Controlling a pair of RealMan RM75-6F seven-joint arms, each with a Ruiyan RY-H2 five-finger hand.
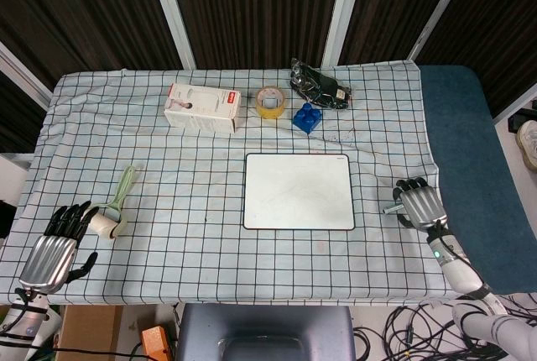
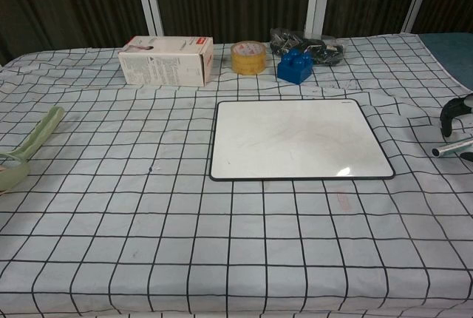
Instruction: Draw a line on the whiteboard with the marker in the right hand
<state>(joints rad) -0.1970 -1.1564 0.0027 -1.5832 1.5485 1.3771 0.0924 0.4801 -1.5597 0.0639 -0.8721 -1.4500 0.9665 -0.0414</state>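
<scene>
Here the right hand grips the marker just off the right edge of the whiteboard, which lies flat mid-table, while the left hand hovers open beside a lint roller at the near left.

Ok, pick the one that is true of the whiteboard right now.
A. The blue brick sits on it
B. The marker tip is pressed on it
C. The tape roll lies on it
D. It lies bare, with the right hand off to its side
D: the whiteboard lies bare, and the right hand holds the marker beside it, off the board.
</scene>
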